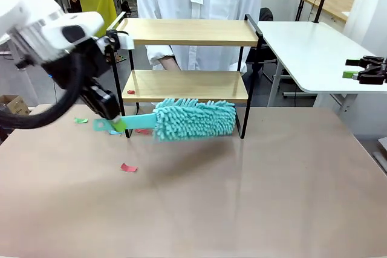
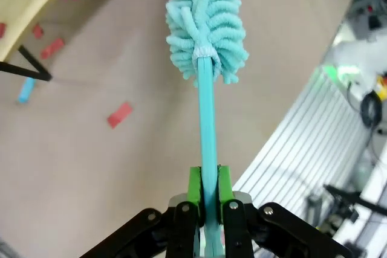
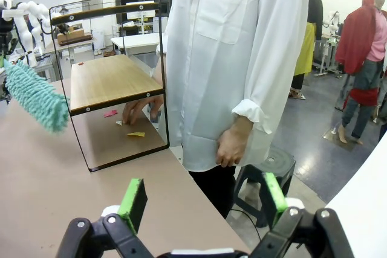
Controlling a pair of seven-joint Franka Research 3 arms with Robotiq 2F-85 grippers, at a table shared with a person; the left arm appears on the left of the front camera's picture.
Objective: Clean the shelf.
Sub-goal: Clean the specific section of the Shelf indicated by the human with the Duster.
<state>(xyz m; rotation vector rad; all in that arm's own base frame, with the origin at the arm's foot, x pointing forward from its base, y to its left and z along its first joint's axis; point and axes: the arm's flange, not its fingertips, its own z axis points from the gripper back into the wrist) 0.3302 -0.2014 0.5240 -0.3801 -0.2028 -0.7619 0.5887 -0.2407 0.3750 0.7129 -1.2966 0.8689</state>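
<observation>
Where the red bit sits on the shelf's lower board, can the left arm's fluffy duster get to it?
Probably yes. The left fingers grip the duster in front of the shelf, below that board. The shelf's front is open, and nothing seems to block the red bit.

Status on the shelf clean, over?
Left claw shut on duster handle, head low in front of shelf. Right claw open, empty. Red scrap on lower board, paper bits on table. Person's hand at shelf's far side.
</observation>
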